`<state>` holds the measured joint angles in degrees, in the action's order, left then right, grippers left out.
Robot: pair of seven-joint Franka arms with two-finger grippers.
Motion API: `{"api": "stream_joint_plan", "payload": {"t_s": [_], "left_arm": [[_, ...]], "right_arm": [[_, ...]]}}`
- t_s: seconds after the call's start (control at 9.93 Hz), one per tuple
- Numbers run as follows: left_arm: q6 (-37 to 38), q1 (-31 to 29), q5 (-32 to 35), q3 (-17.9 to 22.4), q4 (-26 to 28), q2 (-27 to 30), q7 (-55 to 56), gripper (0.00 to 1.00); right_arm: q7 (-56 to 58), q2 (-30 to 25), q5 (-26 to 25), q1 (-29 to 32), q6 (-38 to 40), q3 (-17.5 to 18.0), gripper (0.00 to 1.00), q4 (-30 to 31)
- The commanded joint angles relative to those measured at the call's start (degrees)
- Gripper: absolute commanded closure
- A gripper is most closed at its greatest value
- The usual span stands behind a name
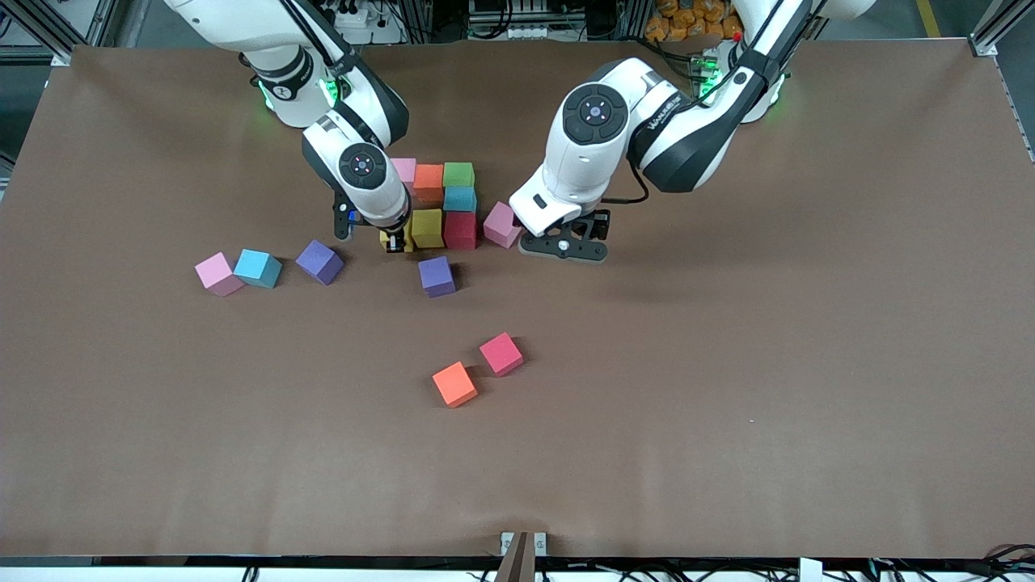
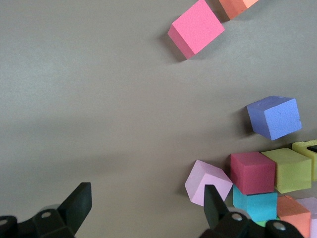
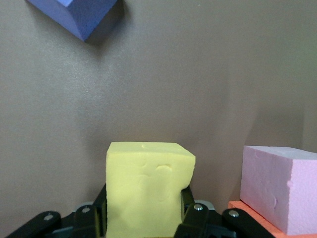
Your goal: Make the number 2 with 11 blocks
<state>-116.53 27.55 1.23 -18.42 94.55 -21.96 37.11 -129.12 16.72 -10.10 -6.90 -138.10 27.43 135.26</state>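
Part of the number 2 lies mid-table: a pale pink (image 1: 404, 169), an orange (image 1: 428, 179) and a green block (image 1: 458, 174) in one row. Nearer the camera come a light blue one (image 1: 459, 198), then a yellow (image 1: 427, 228) and a crimson one (image 1: 460, 229). My right gripper (image 1: 394, 242) is shut on a second yellow block (image 3: 148, 188), low beside that yellow one. My left gripper (image 1: 563, 243) hangs open over bare table, one finger (image 2: 213, 201) close by a loose pale pink block (image 2: 208, 181).
Loose blocks lie nearer the camera: a purple one (image 1: 437, 276), then another purple (image 1: 319, 261), a light blue (image 1: 258, 267) and a pale pink one (image 1: 218, 273) toward the right arm's end. An orange block (image 1: 454, 384) and a hot-pink cube (image 1: 501, 354) sit nearest.
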Motion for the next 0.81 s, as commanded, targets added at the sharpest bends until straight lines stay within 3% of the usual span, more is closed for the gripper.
{"api": "stream_joint_plan", "payload": {"t_s": [0.0, 0.6, 0.7], "left_arm": [[-0.28, 0.49, 1.76, 0.05, -0.51, -0.36, 1.3, 0.0], [-0.36, 0.49, 1.76, 0.05, -0.51, -0.28, 1.3, 0.0], [-0.36, 0.49, 1.76, 0.05, -0.51, -0.36, 1.3, 0.0]], "right_arm": [[-1.92, 0.94, -0.18, -0.3, 1.17, 0.61, 1.0, -0.61], [-2.1, 0.94, -0.18, -0.31, 1.17, 0.7, 1.0, -0.7], [-2.1, 0.94, -0.18, -0.31, 1.17, 0.7, 0.87, -0.7]]}}
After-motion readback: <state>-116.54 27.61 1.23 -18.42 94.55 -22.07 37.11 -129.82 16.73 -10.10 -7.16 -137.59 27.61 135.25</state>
